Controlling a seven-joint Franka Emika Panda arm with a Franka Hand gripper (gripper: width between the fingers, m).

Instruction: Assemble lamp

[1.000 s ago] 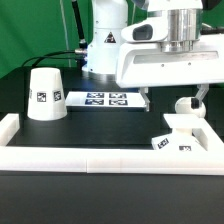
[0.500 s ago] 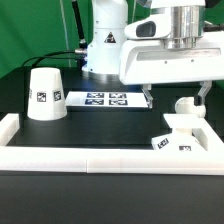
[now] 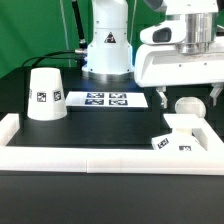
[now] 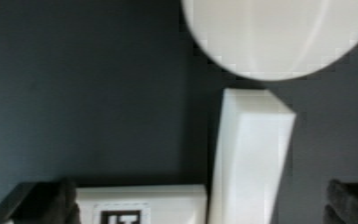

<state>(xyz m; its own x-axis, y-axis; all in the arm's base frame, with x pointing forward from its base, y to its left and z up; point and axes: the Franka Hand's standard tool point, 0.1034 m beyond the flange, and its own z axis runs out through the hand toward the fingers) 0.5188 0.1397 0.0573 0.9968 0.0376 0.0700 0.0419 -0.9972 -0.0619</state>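
The round-headed bulb (image 3: 186,104) lies on the black table at the exterior view's right, just beyond the flat square base (image 3: 178,137), which sits in the corner of the white fence. The cone shade (image 3: 44,93) stands upright at the left. My gripper (image 3: 188,96) hangs open and empty above the fence's right arm and the base's edge, short of the bulb. In the wrist view the bulb's head (image 4: 274,35) is ahead, the tagged base (image 4: 140,205) lies between my dark fingertips (image 4: 34,200), and my gripper (image 4: 197,202) holds nothing.
The marker board (image 3: 107,99) lies in front of the robot pedestal (image 3: 107,45). A low white fence (image 3: 90,157) runs along the front and both sides; its right arm (image 4: 256,150) ends by the bulb.
My gripper has moved to the exterior view's right and a little upward, to above the fence's right arm, on the near side of the bulb. The lamp parts have not moved.
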